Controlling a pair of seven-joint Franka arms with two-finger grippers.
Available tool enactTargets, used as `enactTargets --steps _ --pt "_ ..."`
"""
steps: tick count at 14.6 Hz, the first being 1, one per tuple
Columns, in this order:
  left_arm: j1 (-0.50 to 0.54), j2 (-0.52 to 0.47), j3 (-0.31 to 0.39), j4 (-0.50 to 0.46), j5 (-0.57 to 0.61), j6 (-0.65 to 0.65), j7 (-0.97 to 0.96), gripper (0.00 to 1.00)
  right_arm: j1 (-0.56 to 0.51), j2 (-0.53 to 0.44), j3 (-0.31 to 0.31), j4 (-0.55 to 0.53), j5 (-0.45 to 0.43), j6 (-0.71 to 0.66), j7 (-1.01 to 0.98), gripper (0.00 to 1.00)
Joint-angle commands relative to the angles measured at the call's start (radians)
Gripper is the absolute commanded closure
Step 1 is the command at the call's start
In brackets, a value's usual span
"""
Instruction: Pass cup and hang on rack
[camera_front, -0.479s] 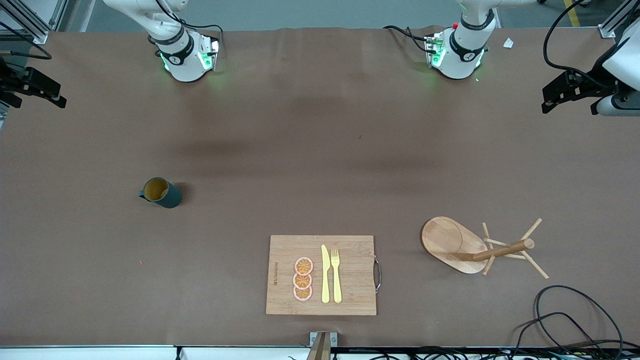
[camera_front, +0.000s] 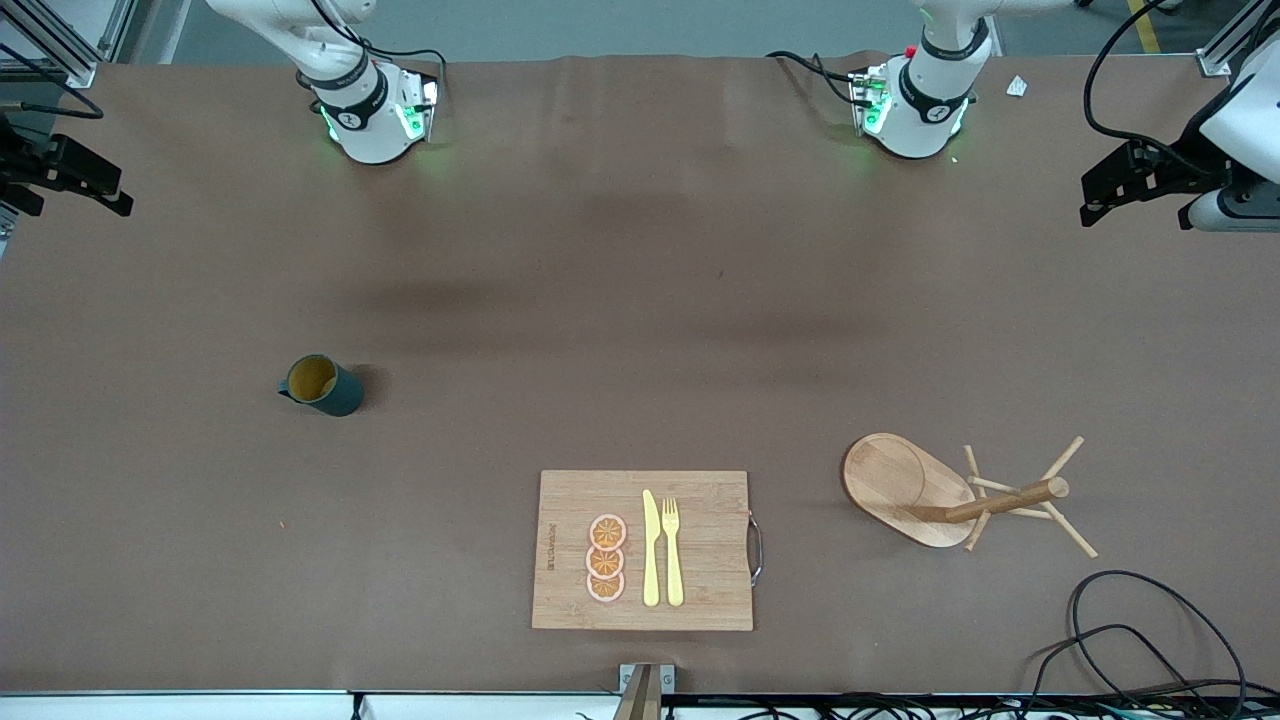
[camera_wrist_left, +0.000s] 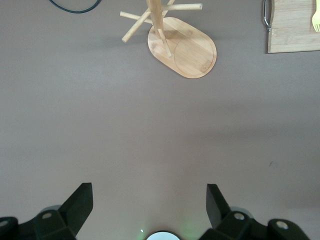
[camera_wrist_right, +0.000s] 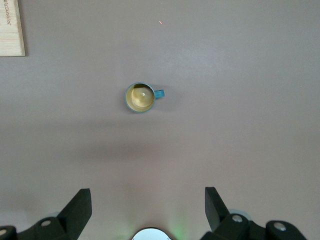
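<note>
The dark teal cup (camera_front: 322, 385) stands upright on the brown table toward the right arm's end, its ochre inside showing and its handle turned toward that end. In the right wrist view the cup (camera_wrist_right: 140, 97) lies well below my right gripper (camera_wrist_right: 147, 190), which is open and empty, high over the table. The wooden rack (camera_front: 900, 480) stands toward the left arm's end, its pole and pegs over its oval base. In the left wrist view the rack (camera_wrist_left: 190, 50) is well ahead of my left gripper (camera_wrist_left: 148, 186), which is open, empty and high up.
A bamboo cutting board (camera_front: 700, 560) with orange slices, a yellow knife and a fork lies near the front edge, between cup and rack. A black cable (camera_front: 1150, 620) loops near the rack. Black hardware (camera_front: 1140, 180) hangs at the table's ends.
Nothing on the table has moved. The black hardware at the left arm's end has shifted very slightly.
</note>
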Motion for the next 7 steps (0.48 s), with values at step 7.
enactTargets --steps 7 --pt "0.004 0.013 0.003 0.019 -0.038 -0.006 -0.02 0.0 0.0 0.009 -0.003 -0.117 -0.002 0.159 0.015 0.0"
